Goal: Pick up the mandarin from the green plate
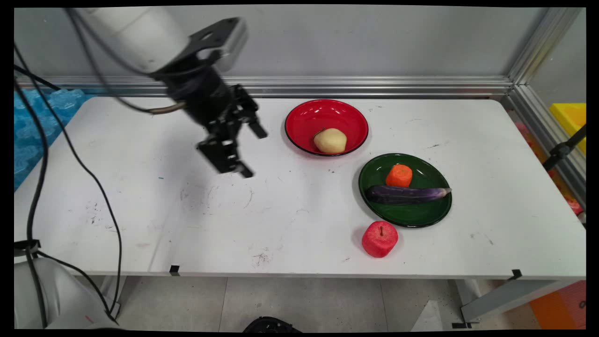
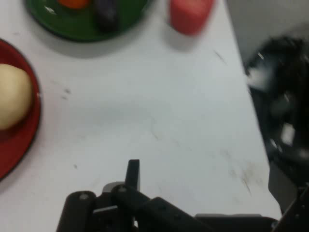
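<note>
Gripper hangs over the far-left-centre of the table, tilted, w/ jaws spread wide and nothing btwn them; it touches nothing.

Nearest thing is the red bowl, just to its right and clear of it. A pale potato sits inside, against the bowl's near rim. Further right and nearer is the green plate, holding an orange carrot piece and a purple eggplant lying crosswise. The two look to be touching, though I can't tell for sure. A red apple stands on the table just beside the plate's near edge, not on it.

Risks, as judged from here:
- The open fingers are wide, so a sweep to the right at low height could clip the bowl's rim and slide or tip it. The potato looks round enough to roll out.
- The apple is close to the table's near edge, so a nudge could send it off.
- The eggplant is long and smooth and prob. slips or pivots if pinched off-centre.
- Black cables hang slack on the left and could snag or drag w/ a big swing.
</note>
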`<state>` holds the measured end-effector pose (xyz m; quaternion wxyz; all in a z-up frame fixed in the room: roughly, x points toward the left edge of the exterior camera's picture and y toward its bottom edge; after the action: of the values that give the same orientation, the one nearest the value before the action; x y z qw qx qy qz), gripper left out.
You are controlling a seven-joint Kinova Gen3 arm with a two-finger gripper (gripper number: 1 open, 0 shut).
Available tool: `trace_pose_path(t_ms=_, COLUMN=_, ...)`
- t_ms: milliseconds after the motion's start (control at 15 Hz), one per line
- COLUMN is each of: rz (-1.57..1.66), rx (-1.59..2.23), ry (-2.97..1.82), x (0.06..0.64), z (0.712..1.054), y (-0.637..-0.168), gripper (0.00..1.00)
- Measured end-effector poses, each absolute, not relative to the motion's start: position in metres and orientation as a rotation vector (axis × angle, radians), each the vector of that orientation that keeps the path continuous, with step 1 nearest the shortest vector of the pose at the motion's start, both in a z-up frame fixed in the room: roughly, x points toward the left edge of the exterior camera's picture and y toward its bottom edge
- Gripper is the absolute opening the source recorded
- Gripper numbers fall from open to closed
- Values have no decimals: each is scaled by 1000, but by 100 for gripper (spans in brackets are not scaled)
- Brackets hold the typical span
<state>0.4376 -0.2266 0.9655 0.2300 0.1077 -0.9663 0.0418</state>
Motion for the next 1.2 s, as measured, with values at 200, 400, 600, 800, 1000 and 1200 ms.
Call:
trace_pose_path(t_ms=200, rz=150, rx=479, ry=-2591, x=405, z=956, y=-253, gripper=100)
trace_pose_path(t_ms=400, rz=168, rx=625, ry=-2533, x=371, z=943, y=-277, gripper=100)
trace_pose_path(t_ms=600, rz=173, rx=739, ry=-2483, x=336, z=928, y=-297, gripper=100)
trace_pose_path(t_ms=800, rz=177, rx=820, ry=-2448, x=301, z=910, y=-318, gripper=100)
trace_pose_path(t_ms=1000, rz=183, rx=875, ry=-2430, x=274, z=894, y=-333, gripper=100)
trace_pose_path(t_ms=1200, rz=187, rx=933, ry=-2418, x=250, z=876, y=-349, gripper=100)
